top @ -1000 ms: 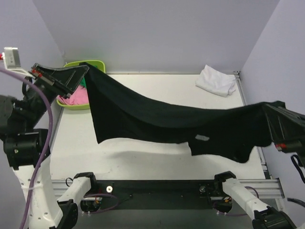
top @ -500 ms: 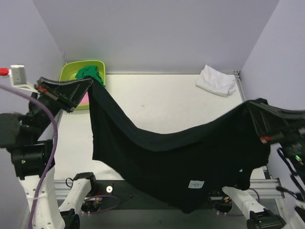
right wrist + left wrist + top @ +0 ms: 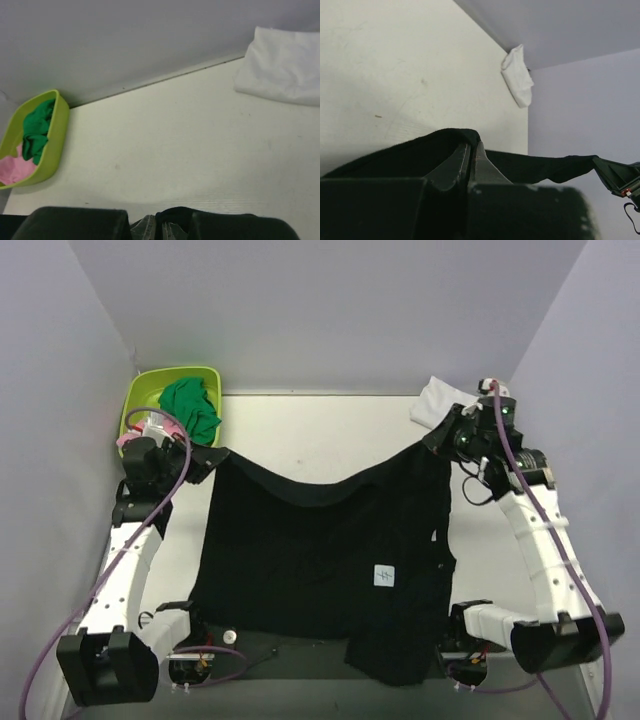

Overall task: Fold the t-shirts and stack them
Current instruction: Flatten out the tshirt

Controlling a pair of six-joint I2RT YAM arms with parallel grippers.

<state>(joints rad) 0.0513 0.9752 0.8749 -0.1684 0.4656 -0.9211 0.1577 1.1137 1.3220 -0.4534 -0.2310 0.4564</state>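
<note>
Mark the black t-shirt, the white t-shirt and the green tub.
black t-shirt [image 3: 300,550]: top external view, middle of its spread body.
white t-shirt [image 3: 285,65]: right wrist view, centre of the folded cloth.
green tub [image 3: 135,398]: top external view, its left wall.

We bring both arms down and closer together, left gripper [image 3: 212,456] and right gripper [image 3: 433,437] each pinched tight on the black t-shirt [image 3: 320,560].

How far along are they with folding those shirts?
Early on. The white t-shirt looks folded at the far right corner. The left gripper and right gripper hold the black t-shirt by two corners, spread over the table, its lower part hanging off the near edge. No fold shows yet, and stacking remains.
</note>
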